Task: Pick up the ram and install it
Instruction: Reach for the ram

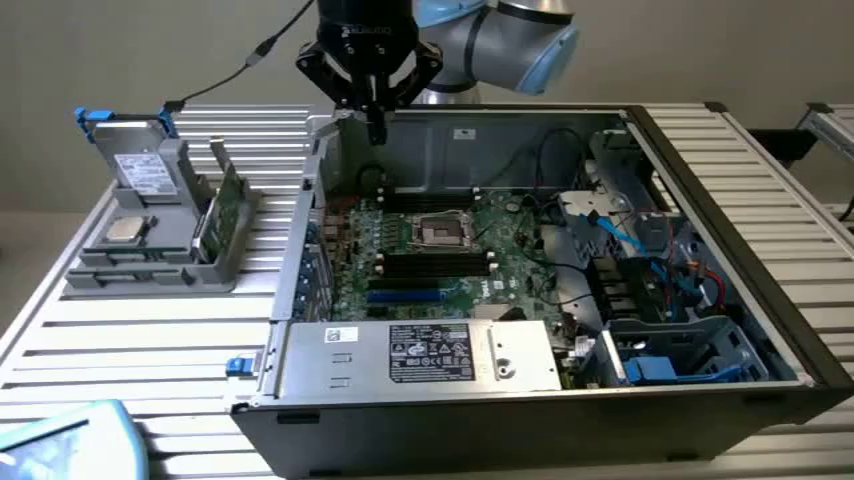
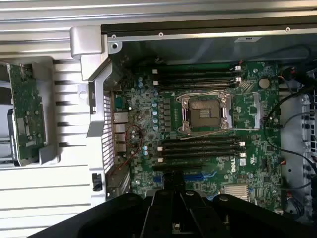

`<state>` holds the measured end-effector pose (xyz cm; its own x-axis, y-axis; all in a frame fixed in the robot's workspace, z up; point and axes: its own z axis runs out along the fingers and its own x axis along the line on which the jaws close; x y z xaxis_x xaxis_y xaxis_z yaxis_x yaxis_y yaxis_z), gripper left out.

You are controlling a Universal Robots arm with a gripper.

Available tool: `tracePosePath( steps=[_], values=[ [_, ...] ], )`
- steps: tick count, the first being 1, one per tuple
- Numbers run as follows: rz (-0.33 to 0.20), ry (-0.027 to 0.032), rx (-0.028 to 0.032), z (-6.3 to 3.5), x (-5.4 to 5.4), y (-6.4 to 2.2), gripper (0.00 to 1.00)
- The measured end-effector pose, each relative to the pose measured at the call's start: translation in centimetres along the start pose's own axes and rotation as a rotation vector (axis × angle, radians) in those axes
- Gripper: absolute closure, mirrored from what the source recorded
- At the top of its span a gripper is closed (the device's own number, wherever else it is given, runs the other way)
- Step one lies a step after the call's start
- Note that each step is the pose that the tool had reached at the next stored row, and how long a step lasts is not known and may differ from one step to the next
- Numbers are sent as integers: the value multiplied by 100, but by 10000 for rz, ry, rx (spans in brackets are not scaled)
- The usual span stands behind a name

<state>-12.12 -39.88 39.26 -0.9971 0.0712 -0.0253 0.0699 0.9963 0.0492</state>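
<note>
Above the back corner of the open case (image 1: 747, 190), my gripper (image 1: 376, 128) hangs closed tight with nothing in it; the ram (image 1: 224, 215) stands on edge in the grey holder (image 1: 147, 270) beside the case, well apart.

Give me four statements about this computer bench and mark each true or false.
1. The gripper is shut and holds nothing. True.
2. The silver processor sits in the motherboard's socket. False: the processor lies on the gray holder outside the case.
3. The computer case lies open, its motherboard exposed. True.
4. The gripper hangs over the gray holder. False: it hangs over the open case, near its rear wall.
</note>
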Motion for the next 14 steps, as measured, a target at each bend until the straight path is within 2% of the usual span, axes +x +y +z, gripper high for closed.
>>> tracePosePath(
  steps=[14],
  values=[
    [1,-12,-2,0,5,-1,89]
  ],
)
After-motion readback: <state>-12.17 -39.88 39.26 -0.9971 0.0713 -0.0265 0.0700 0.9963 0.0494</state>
